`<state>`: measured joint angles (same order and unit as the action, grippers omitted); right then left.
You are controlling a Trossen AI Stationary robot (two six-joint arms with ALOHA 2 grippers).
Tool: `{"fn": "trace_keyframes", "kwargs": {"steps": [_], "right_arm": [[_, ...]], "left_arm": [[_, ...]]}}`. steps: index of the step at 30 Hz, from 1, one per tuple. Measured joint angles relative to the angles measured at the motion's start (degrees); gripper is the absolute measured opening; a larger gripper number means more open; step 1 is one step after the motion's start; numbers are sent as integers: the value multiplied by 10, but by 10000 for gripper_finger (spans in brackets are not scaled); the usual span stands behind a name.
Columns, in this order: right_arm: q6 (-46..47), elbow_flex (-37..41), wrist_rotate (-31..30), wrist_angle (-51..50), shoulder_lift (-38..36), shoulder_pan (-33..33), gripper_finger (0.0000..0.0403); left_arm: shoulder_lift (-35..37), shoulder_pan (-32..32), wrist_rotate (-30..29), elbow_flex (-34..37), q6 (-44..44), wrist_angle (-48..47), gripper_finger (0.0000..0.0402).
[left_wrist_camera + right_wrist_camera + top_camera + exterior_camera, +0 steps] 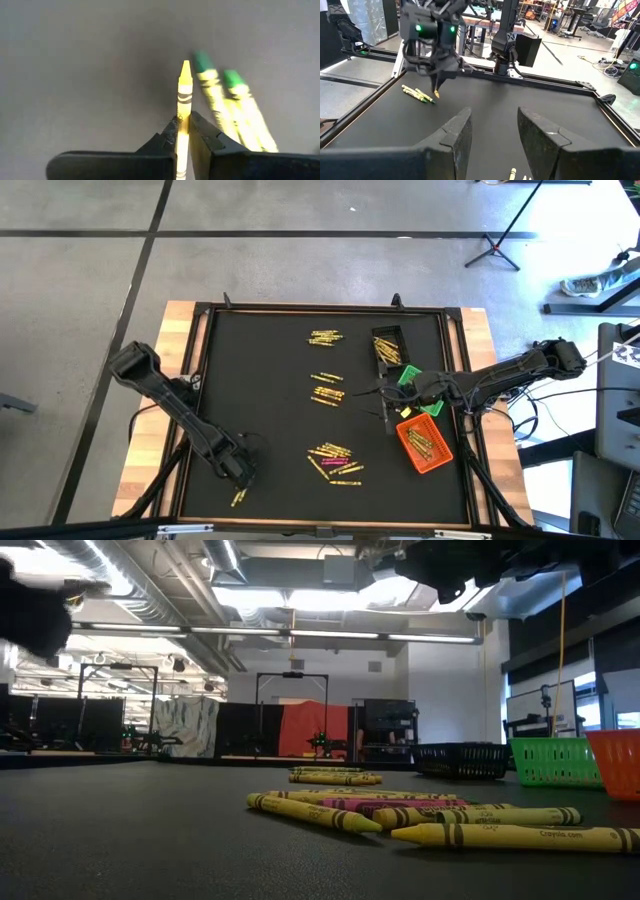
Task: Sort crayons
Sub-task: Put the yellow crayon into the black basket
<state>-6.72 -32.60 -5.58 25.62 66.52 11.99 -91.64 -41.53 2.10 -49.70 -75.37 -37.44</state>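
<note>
From above, the left tool (240,473) is low at the near left corner of the black bench (260,400), just beside a few crayons (238,498) that lie there. More groups of yellow crayons (326,337) lie in the middle of the bench, and one group (335,462) with a pink one is nearer the front. The right tool (385,393) hangs over the right part, near the black bin (389,347), the green bin (410,376) and the orange bin (424,444); the black and orange bins have crayons inside.

In the low view, yellow crayons (515,835) and one magenta crayon (395,805) lie close in front, and the three bins stand at the right.

In the left wrist view, the left tool (183,131) is clenched on a yellow crayon (184,90), which points forward between the fingers. Two green-tipped crayons (235,107) lie beside it.

In the right wrist view, the right tool (492,132) is released, with nothing between its fingers (457,135). Far across the bench, the left tool (437,93) holds its crayon tip down, near the green-tipped crayons (417,93).
</note>
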Motion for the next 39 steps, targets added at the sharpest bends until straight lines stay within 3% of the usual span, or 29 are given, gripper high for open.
{"fn": "trace_keyframes", "kwargs": {"steps": [3,9,14,17,22,29,33,39], "right_arm": [[0,0,0,0,0,0,154],[3,0,16,-1,0,0,154],[19,0,72,-3,2,0,154],[22,0,87,9,14,0,154],[34,0,76,47,42,0,164],[-17,0,64,74,56,0,236],[-26,0,77,78,68,1,253],[-36,0,97,160,113,10,243]], "left_arm": [[2,3,-27,-41,48,-47,7],[5,11,-173,-116,226,-70,6],[5,26,-360,-129,399,36,6],[5,40,-417,-114,504,144,7],[5,76,-421,-73,658,335,7],[5,126,-373,-6,810,617,7],[5,146,-335,23,860,738,7],[2,171,-288,53,898,860,7]]}}
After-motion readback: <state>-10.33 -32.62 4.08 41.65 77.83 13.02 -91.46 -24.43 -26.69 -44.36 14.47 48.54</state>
